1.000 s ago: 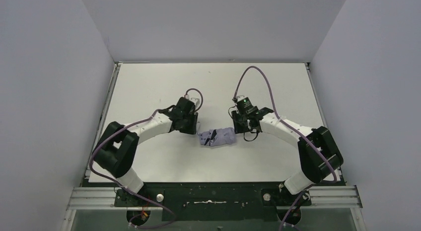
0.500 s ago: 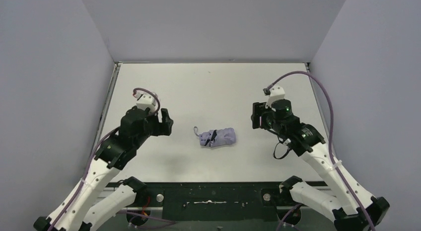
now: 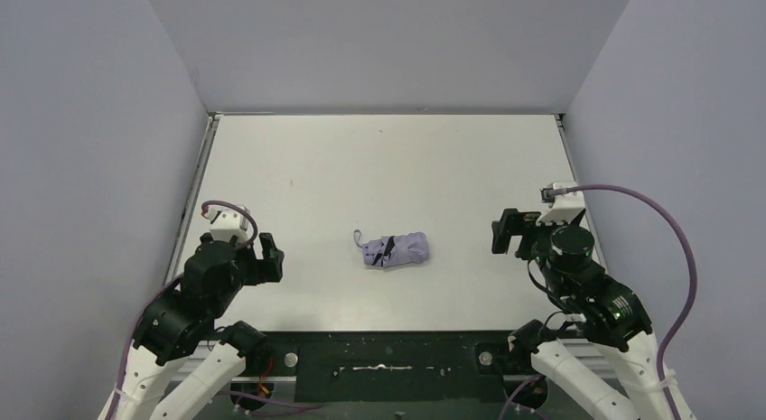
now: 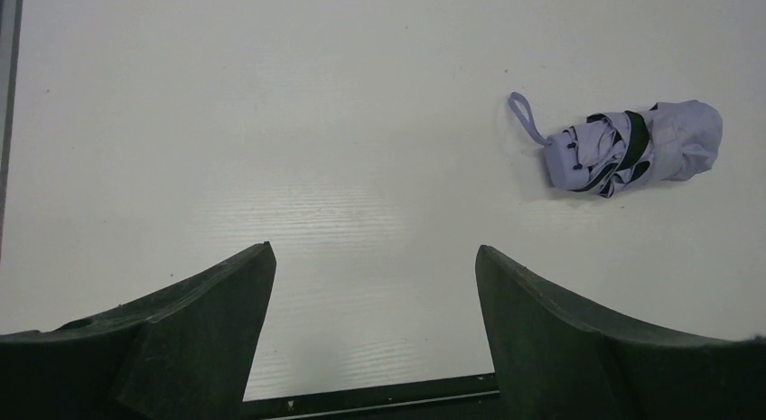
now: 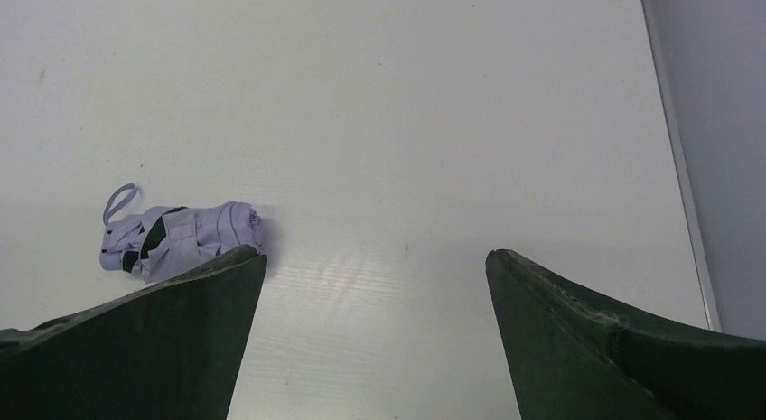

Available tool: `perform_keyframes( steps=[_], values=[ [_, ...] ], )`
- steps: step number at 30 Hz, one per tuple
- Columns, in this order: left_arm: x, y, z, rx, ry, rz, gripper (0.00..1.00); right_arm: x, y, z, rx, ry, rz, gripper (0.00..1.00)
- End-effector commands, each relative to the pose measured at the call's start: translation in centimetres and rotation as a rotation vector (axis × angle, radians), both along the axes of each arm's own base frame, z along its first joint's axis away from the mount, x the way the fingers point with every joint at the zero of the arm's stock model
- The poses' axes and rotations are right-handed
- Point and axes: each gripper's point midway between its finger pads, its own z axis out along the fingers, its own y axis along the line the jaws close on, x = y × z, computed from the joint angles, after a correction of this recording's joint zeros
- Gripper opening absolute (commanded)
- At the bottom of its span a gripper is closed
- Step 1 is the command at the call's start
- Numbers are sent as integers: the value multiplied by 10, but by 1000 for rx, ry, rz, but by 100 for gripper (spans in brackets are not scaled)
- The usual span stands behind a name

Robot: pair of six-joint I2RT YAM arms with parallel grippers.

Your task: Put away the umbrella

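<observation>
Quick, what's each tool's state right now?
Left tool: open, holding nothing.
Right tool: open, holding nothing.
The umbrella lies apart from both.

Fixed overhead camera looks down from behind the near edge onto the whole table (image 3: pixel 298 158). Both wrist cameras look out from high above the table between spread fingers (image 4: pixel 181 339), each catching the umbrella (image 4: pixel 632 149) at mid-table.

White table (image 3: pixel 307 158), folded lavender umbrella (image 3: pixel 396 250) lying near its centre
</observation>
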Motion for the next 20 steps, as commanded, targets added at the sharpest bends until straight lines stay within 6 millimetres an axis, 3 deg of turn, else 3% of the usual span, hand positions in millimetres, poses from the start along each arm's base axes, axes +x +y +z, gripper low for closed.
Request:
perform_keyframes(
  steps=[1, 12, 20],
  values=[
    [0, 13, 0, 16, 18, 86, 79, -10, -25, 1, -32, -29, -88, 100],
    [3, 8, -2, 9, 7, 62, 80, -28, -47, -3, -46, -84, -141, 100],
    [7, 5, -4, 25, 25, 62, 82, -22, -42, -17, -53, -59, -131, 100]
  ],
)
